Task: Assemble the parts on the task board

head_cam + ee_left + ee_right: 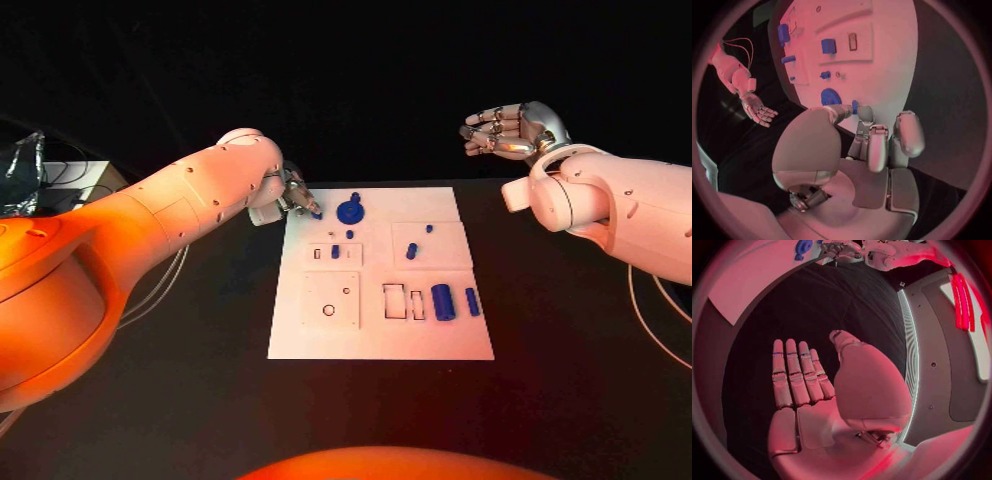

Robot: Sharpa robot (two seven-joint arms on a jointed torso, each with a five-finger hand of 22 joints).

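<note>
The white task board (382,340) lies in the middle of the black table. A round blue part (351,211) stands near its far left corner. My left hand (293,195) hovers at that corner, and its thumb and a finger pinch a small blue piece (854,106) just beside the round part (829,96). A thick blue cylinder (443,302) and a slim blue one (472,301) lie at the board's right, next to empty slots (394,300). Small blue pieces (411,251) stand mid-board. My right hand (515,130) is raised beyond the far right corner, holding nothing, its fingers (795,372) partly bent.
A raised white block with a round hole (329,310) sits on the board's near left. Boxes and cables (51,175) lie off the table at the far left. Bare black table (577,400) surrounds the board.
</note>
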